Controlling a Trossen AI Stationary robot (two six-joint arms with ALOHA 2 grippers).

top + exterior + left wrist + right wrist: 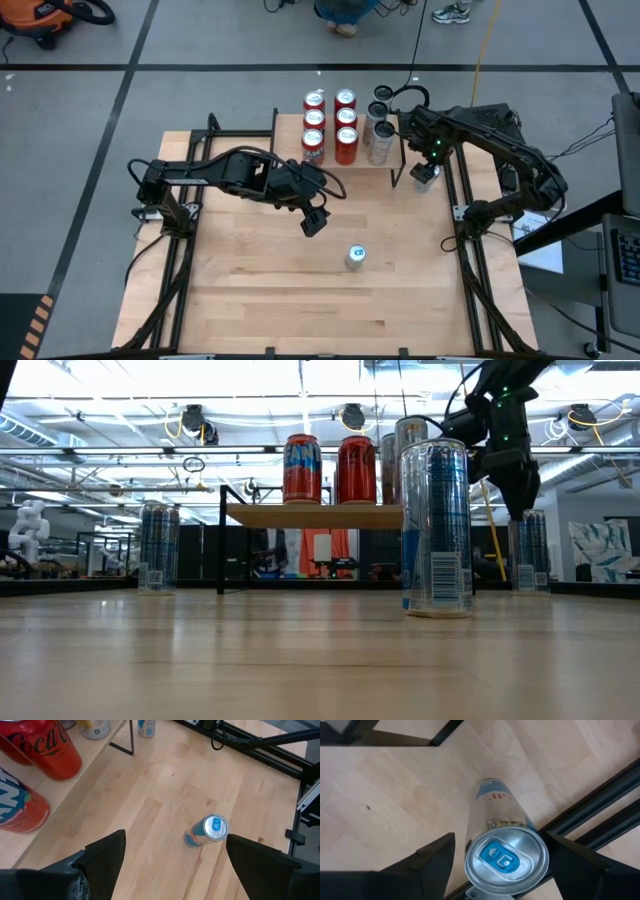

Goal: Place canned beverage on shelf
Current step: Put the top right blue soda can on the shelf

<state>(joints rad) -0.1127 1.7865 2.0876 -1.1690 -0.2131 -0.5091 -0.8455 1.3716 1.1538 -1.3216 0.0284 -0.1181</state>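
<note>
- Step in hand: right gripper (497,851) is lining up over a slim blue-and-silver can (424,176) standing upright on the tabletop (250,280), just right of the shelf (290,135), by the black frame rail.
- Right fingers are straddling the can top, one each side, gaps showing both sides: spread, not pinching anything yet.
- Left gripper (172,855) is hanging over mid-table, fingers spread wide, holding nothing. A second slim can (209,831) is standing upright below and ahead of it, well apart from the shelf.
- The shelf is already carrying six red cans (330,125) in two rows and tall silver cans (380,130) at its right end; free space looks tight.
- Next move, my read: drop lower, close squarely on the can body, lift straight, clear the shelf's black leg and the rail, then find a gap without knocking neighbours.
- Surface: light wood butcher-block, black frames on both sides.
- Room: grey floor with black tape lines, an orange vacuum (45,18), a person's shoes (452,13) at the far edge.
</note>
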